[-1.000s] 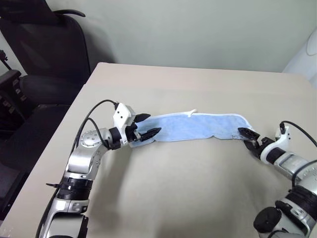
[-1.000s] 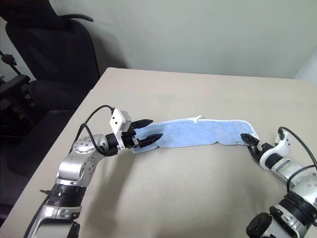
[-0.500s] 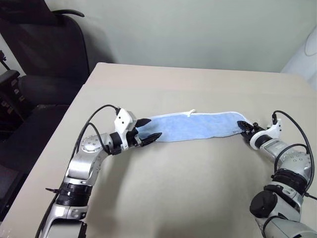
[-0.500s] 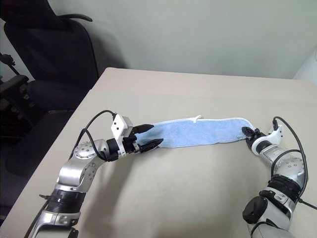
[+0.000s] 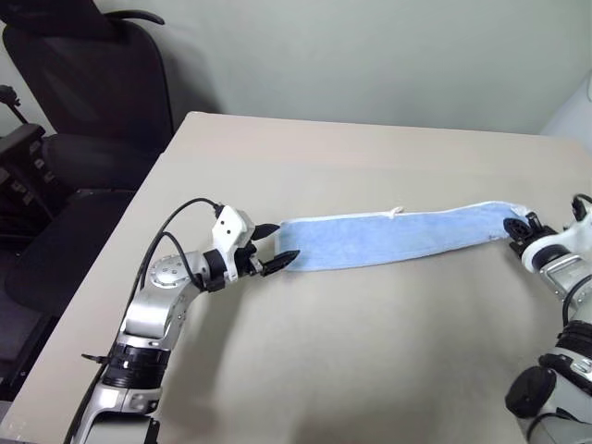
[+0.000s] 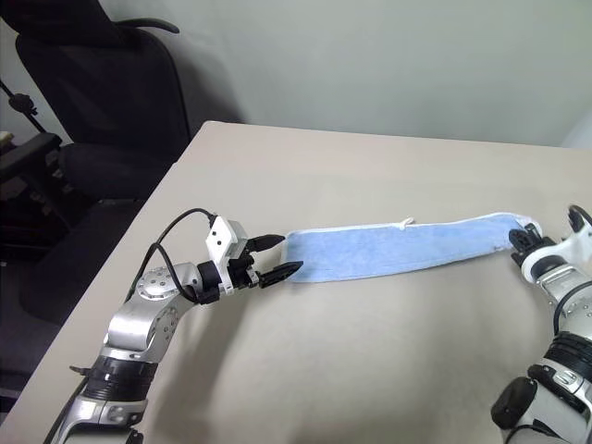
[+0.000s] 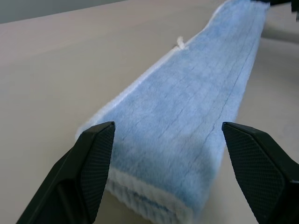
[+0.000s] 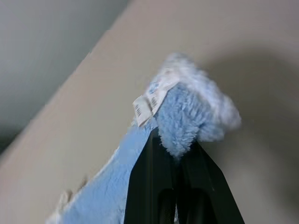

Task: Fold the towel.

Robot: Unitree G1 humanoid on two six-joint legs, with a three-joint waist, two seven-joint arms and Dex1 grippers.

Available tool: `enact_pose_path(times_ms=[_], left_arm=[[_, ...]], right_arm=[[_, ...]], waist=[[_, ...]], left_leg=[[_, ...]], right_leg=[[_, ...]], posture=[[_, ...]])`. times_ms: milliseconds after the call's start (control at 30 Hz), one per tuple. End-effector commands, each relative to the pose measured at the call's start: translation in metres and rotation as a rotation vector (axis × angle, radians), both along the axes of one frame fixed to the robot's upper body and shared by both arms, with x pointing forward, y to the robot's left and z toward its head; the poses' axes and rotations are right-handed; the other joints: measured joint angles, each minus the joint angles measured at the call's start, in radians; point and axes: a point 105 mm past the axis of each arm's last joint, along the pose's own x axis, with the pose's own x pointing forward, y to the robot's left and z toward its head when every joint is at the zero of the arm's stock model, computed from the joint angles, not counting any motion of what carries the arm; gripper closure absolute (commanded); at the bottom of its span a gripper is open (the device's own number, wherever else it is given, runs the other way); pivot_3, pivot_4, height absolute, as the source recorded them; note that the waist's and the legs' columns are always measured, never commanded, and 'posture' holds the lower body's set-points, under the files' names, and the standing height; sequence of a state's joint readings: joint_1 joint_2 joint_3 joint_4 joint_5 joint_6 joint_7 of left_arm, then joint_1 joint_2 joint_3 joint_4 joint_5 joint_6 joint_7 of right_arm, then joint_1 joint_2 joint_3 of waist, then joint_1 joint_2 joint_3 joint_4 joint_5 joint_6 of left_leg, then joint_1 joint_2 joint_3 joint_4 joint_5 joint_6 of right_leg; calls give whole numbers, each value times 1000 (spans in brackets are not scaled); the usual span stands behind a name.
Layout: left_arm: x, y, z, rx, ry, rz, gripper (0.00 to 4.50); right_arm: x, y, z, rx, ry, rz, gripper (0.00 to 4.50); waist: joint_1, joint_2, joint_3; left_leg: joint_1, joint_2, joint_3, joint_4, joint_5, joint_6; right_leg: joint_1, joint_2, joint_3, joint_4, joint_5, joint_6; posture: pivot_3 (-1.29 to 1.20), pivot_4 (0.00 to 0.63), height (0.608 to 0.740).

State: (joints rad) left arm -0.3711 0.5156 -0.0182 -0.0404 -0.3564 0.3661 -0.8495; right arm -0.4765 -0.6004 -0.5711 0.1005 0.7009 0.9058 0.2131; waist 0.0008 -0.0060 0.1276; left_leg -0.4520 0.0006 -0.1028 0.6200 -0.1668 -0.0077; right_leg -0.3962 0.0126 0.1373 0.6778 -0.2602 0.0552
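The light-blue terry towel, soft and floppy, lies as a long strip on the beige tabletop. Your right gripper pinches one end; left gripper brackets the other, fingers apart.

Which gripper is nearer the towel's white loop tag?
Right, only slightly. The right gripper is shut on the towel at its far end; the open left gripper straddles the opposite end. The loop tag sits between.

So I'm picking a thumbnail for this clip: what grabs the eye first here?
The towel, a long light-blue strip stretched across the middle of the tan table. The right gripper pinches its right end, lifted off the table, while the left gripper sits open at the other end, fingers either side of the folded edge.
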Motion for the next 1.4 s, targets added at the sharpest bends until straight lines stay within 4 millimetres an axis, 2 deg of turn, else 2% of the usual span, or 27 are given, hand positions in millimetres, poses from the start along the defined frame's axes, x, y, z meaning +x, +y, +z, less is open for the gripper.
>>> enact_pose_path(times_ms=[33, 100, 167, 333, 367, 467, 567, 700, 867, 933, 1000, 1167, 1200, 1267, 1300, 1400], left_arm=[[0, -3, 8, 9, -39, -18, 533], [1, -3, 8, 9, -39, -19, 533], [1, -4, 8, 9, -38, -19, 533], [-2, -5, 6, 1, -32, -13, 533], [-3, -6, 6, -1, -31, -12, 533], [-9, -3, 6, -16, -19, 2, 533], [-16, 0, 7, -62, 16, 17, 533], [-30, 10, 7, -186, 137, 42, 533], [-42, 21, 6, -326, 296, 62, 533], [-44, 24, 6, -391, 363, 72, 533], [-45, 25, 4, -467, 445, 79, 533], [-48, 21, 4, -576, 557, 75, 533], [-50, 18, 3, -588, 580, 72, 357], [-51, 15, 2, -600, 606, 69, 15], [-52, 15, 2, -603, 613, 69, 15], [-57, 4, -11, -634, 738, 67, 15]], right_arm=[[0, 58, 19, -416, -84, 282, 4454], [-4, 95, 4, -735, -84, 475, 4454], [-9, 117, -12, -938, -84, 616, 4454], [1, 146, -54, -1225, -54, 760, 4454], [4, 147, -58, -1233, -50, 756, 4454], [1, 158, -62, -1167, -64, 803, 3827], [-6, 161, -55, -1074, -97, 827, 2823], [-28, 168, -33, -858, -185, 857, 1473], [-49, 166, -19, -646, -211, 895, 1473], [-44, 158, -11, -550, -220, 833, 1870], [-28, 146, -7, -483, -214, 722, 2355], [1, 132, -16, -398, -168, 565, 4158], [7, 130, -23, -400, -140, 538, 4494], [12, 128, -32, -410, -111, 513, 4500], [14, 127, -33, -413, -106, 508, 4500], [17, 136, -56, -455, -56, 528, 4500]], waist=[[-5, 0, 0], [-6, 0, 0], [-6, 0, 0], [-4, 0, 0], [-4, 0, 0], [-3, 0, 0], [-2, -1, 0], [-1, -1, 0], [2, -1, 0], [3, -3, 0], [3, -3, 1], [2, -4, 1], [2, -4, 1], [5, -4, 1], [8, -4, 1], [8, -4, 1]], left_leg=[[0, 0, 0, 0, 0, 0], [0, 1, 0, 0, 0, 0], [0, 0, 0, 0, 0, 0], [0, 1, -1, 4, 0, 0], [0, 0, -1, 4, 0, 0], [-1, 1, -1, 7, 0, 0], [0, 1, -1, 8, 0, 0], [0, 1, 0, 7, 0, -2], [2, 1, 1, 7, 1, -7], [4, 1, 1, 7, 1, -8], [8, 1, 1, 6, 2, -8], [22, 0, 1, 5, 3, -9], [25, 0, 1, 3, 2, -10], [26, 0, 0, 0, 2, -11], [26, 0, 1, -2, 2, -12], [25, 1, 1, -8, 2, -13]], right_leg=[[0, 0, 0, 0, 0, 0], [1, 0, -1, 0, 0, 1], [1, 0, -1, 0, 0, 1], [2, 0, -1, -1, 1, 2], [2, 0, -1, -1, 1, 3], [3, 0, -1, -1, 2, 2], [4, 0, -1, -1, 2, 1], [3, 0, -2, -1, 0, -1], [5, 1, -2, 0, -3, -5], [7, 1, -2, 0, -7, -10], [11, 1, -1, 0, -7, -10], [18, 1, 1, 0, -8, -13], [20, 1, 1, 0, -8, -15], [20, 1, 1, 0, -9, -16], [20, 1, 0, 0, -10, -16], [20, 1, 0, 0, -7, -9]], posture=[[0, 150, 740], [0, 150, 740], [0, 150, 740], [0, 150, 740], [0, 150, 740], [0, 150, 740], [0, 150, 740], [0, 150, 740], [0, 150, 740], [0, 150, 740], [0, 150, 740], [0, 150, 740], [0, 150, 740], [0, 150, 740], [0, 150, 740], [0, 150, 740]])
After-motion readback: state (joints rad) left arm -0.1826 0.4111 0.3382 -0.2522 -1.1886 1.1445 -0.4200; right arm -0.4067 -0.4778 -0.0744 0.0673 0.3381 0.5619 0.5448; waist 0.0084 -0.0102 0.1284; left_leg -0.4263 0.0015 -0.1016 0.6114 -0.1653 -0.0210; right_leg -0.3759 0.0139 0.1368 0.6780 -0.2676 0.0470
